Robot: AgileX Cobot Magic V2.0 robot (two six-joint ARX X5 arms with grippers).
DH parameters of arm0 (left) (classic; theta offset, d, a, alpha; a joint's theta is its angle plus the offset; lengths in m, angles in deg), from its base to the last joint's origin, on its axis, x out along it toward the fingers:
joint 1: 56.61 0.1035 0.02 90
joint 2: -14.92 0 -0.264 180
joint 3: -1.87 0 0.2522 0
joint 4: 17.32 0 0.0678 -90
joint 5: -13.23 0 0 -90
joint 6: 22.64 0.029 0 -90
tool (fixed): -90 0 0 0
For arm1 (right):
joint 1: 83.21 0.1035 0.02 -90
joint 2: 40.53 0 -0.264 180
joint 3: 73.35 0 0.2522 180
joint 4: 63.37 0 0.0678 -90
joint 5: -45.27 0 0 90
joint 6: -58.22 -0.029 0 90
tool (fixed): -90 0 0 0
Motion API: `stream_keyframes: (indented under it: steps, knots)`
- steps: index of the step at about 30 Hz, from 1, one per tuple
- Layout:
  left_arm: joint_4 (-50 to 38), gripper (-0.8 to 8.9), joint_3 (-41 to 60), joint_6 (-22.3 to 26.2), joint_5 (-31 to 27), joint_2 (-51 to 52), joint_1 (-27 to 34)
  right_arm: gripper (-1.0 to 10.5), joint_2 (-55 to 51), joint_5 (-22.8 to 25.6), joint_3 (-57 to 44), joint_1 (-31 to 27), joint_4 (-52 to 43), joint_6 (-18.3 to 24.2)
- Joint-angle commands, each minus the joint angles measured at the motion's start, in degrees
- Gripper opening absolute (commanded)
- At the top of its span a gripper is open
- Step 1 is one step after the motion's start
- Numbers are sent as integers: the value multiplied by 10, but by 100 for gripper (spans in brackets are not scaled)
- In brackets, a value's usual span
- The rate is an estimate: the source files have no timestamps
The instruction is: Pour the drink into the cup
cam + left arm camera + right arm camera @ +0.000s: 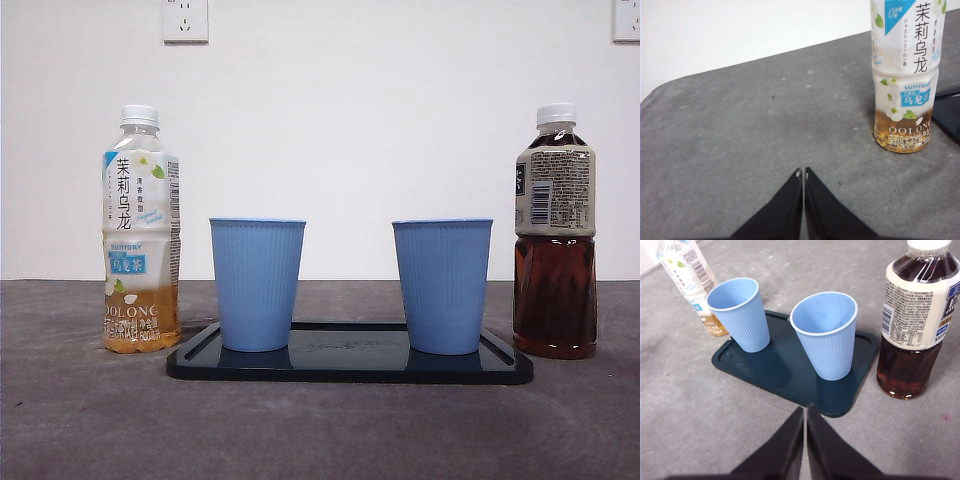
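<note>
Both of my grippers, left (803, 173) and right (804, 411), hover with jaws pressed together, gripping nothing. Just ahead of the right one lies the dark tray (765, 377) with 2 blue cups (257, 284) (442, 286) upright near its ends. Beside 1 tray end stands the oolong bottle (141, 235), beside the other the dark tea bottle (555, 240), both capped.
</note>
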Motion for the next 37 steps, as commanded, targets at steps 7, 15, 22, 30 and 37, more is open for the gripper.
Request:
stream_keyframes:
  steps: [7,15,22,30,37]
  knots:
    - [4,6,12,-4,0,1,2,6,-10,36,2,-21,-37,76]
    - [4,6,12,-4,0,1,2,6,-90,35,-93,-160,-168,154]
    - [4,6,12,-4,0,1,2,6,-156,35,-178,-238,-236,164]
    - [3,6,12,-4,0,1,2,6,-201,36,-238,-273,-265,163]
    - [3,6,12,-4,0,1,2,6,-201,35,-269,-275,-261,161]
